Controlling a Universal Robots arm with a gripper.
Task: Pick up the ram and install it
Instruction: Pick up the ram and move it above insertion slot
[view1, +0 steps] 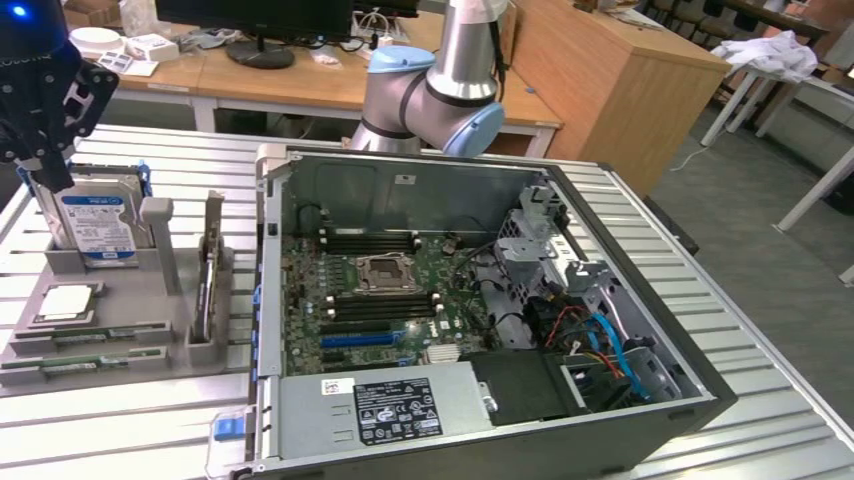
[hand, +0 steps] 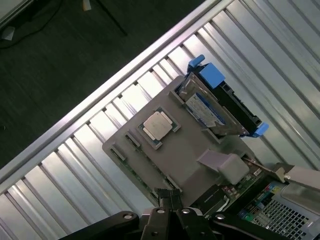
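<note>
Two rams (view1: 91, 336) lie side by side in the front slots of a grey holder (view1: 158, 228) at the exterior view's left; each is a long, narrow green stick. My gripper (view1: 58, 176) hangs above the holder's back end, over the hard drive and well behind the rams. In the wrist view its fingers (hand: 170, 199) meet tip to tip, shut on nothing, above the holder's edge (hand: 112, 146). The open computer case (view1: 667, 300) lies to the right of the holder, with black memory slots (view1: 380, 306) on its motherboard beside the CPU socket (view1: 383, 270).
The holder also carries a silver hard drive with a blue label (view1: 98, 222) (hand: 207, 111), a square silver CPU (view1: 67, 303) (hand: 159, 125) and an upright card (view1: 211, 272). The arm's base (view1: 441, 85) stands behind the case. Everything rests on a ribbed metal table (view1: 120, 430).
</note>
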